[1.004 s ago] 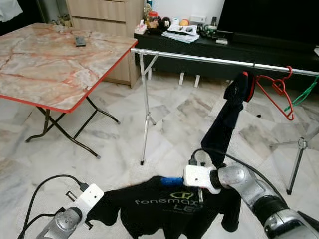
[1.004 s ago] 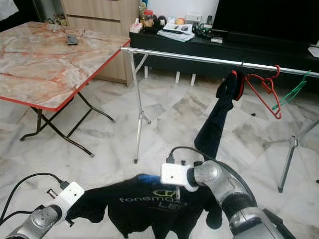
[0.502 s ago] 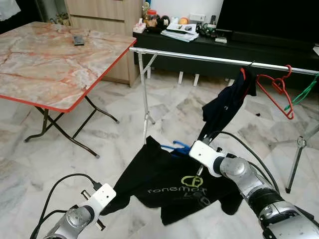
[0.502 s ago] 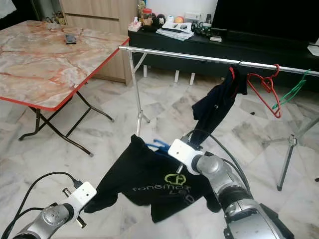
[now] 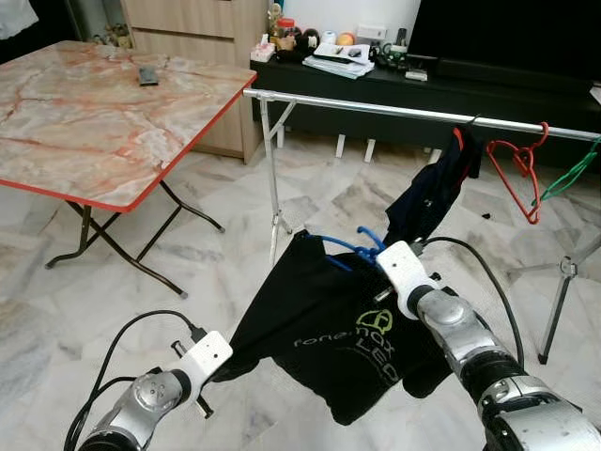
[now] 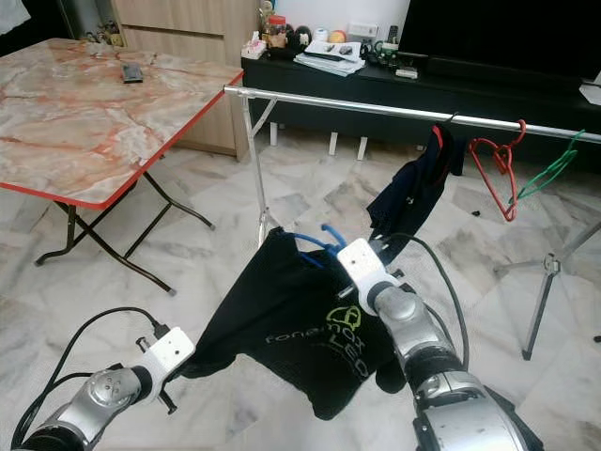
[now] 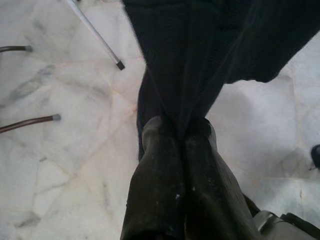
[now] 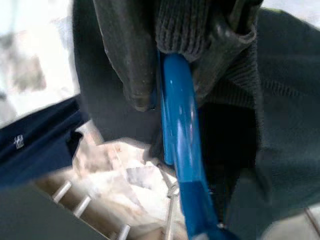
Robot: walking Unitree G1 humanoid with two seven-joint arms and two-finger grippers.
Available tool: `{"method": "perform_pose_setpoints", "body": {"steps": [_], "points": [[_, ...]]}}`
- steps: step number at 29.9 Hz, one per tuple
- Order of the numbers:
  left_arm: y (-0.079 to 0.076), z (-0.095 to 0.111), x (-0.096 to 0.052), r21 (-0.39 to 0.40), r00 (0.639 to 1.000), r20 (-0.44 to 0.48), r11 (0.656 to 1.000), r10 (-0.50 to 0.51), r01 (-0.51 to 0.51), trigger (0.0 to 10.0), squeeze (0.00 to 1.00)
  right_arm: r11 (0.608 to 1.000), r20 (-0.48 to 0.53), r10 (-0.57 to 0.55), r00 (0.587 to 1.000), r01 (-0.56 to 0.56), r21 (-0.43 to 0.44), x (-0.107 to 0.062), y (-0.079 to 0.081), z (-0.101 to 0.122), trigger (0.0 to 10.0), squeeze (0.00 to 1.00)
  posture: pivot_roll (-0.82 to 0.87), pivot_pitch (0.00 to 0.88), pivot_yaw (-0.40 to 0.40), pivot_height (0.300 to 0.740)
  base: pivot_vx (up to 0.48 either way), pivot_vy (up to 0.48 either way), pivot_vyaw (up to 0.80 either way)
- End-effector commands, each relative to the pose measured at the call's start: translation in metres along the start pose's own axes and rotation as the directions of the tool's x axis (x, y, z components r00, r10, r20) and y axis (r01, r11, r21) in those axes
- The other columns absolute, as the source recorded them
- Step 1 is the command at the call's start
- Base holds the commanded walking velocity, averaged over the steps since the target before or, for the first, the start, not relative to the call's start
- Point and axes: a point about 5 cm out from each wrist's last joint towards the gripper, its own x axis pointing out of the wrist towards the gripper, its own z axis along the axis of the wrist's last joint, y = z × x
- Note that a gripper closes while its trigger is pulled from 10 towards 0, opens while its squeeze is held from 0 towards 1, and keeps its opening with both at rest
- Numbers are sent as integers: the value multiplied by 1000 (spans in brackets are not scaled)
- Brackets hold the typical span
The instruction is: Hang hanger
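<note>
Right gripper: fingers closed around the blue hanger, held up in front of the robot, below and short of the rail. Left gripper: fingers pinched shut on the sleeve side of the black T-shirt, low at the robot's left.

Items, largest first:
- Marble floor, pale, veined.
- Folding table, marble-patterned top with red edge, dark crossed legs, at the robot's left; a small dark object lies on it.
- Clothes rail, silver, horizontal, on a splayed stand, crossing in front of a dark low cabinet that carries assorted clutter.
- Black T-shirt, with a yellow-green logo and pale lettering, draped on the blue hanger and stretched slantwise between the two grippers.
- Dark garment, hanging from the rail, just behind the right arm.
- Red hanger, empty, hooked on the rail beside the dark garment.
- Green hanger, on the rail at the far right edge.
</note>
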Motion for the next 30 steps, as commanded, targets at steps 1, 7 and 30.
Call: {"method": "perform_pose_setpoints", "body": {"steps": [1, 7, 30], "points": [[-7, -51, -17, -61, 980, -201, 998, -10, -2, 0, 0, 985, 53, -148, 988, 142, 94, -3, -24, 17, 10000, 0, 100, 73, -63, 740, 0, 0, 0], [1, -39, -14, -52, 987, -132, 993, 95, -103, 0, 0, 996, -19, 15, 1000, -14, 87, 2, 14, -5, 10000, 0, 98, 74, -65, 740, 0, 0, 0], [28, 55, -22, -289, 900, 422, 957, 109, 20, 0, 0, 872, 144, -420, 896, 355, 336, -10, -18, 1, 10000, 0, 103, 76, -73, 740, 0, 0, 0]]}}
